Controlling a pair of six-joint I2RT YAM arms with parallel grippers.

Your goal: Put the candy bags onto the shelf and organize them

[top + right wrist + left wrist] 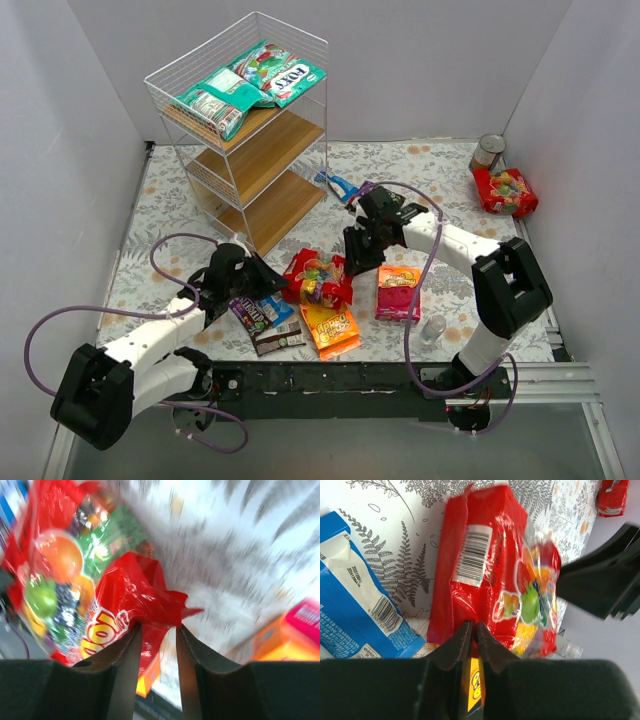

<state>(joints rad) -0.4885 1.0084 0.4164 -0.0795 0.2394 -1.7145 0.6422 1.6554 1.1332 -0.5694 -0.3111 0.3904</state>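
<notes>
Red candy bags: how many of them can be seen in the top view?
2. One red bag lies at the table's middle between both arms; the other red bag lies at the far right beside the silver can. More could be hidden under other bags.
</notes>
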